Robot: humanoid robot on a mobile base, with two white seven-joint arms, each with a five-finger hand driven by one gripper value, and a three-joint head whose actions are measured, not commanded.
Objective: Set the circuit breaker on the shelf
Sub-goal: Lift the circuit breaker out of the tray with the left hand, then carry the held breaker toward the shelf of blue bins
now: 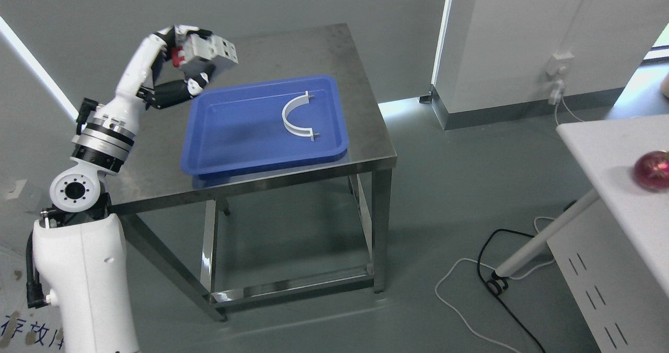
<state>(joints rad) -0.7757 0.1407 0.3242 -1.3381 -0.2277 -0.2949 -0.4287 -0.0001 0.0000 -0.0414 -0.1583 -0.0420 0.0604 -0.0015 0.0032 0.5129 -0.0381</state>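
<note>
Holding the circuit breaker (208,49) aloft, the left hand (183,65) sits at the upper left of the scene, above the far left part of the steel table (292,49). Fingers curled around it: white upper fingers lie over the top of the breaker, black lower fingers (180,89) wrap beneath. Breaker is a pale grey block with a red part on its left side, partly hidden by the fingers; its right end sticks out free of the grasp and shows small dark holes. It touches neither table nor tray. Left arm rises from the lower left corner, white shell, then a metal-ringed joint, then a slim white forearm bending right toward the hand. Blue tray (219,154) lies on the table, near and right of the hand, its long side running left to right. Inside it, toward the right half, one white curved bracket (293,116), a half-ring with a short pin at each end, lying flat. Table has an open steel frame below. Right of it, grey floor with a white cable and a black cable (488,248) looping. White table (601,149) at the right edge carries a dark red ball (652,171). Wall socket (558,65) on the far right wall. No right arm showing.
</note>
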